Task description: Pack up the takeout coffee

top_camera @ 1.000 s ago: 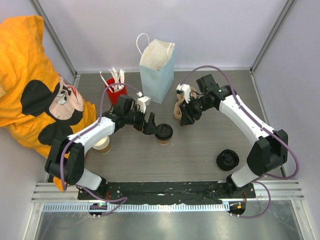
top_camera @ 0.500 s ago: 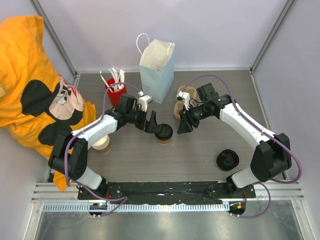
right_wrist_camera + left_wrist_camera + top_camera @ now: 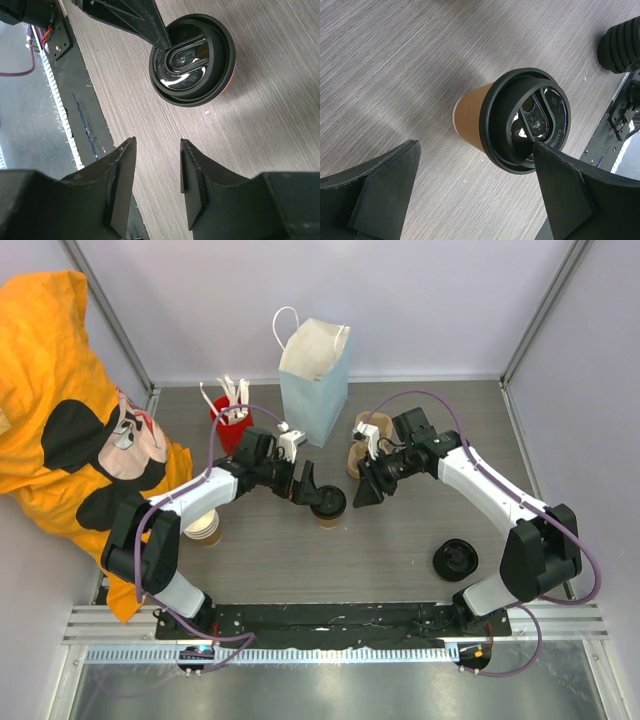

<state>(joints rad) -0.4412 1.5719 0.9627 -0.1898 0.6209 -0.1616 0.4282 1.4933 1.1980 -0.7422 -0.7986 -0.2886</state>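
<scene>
Though their kind is unclear, white pieces fill the red holder left of the takeout coffee. Beside the upright coffee the left gripper spreads wide; contact unclear. Behind it, the pale blue bag hides its depths. Rightward, the right gripper stands parted, empty.

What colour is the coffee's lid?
The lid is black; left wrist view shows it best.

Readable markings: one item.
On the takeout coffee, I read embossed "CAUTIO…" near the edge of its black lid; the right wrist view's lid lettering is illegible.
</scene>
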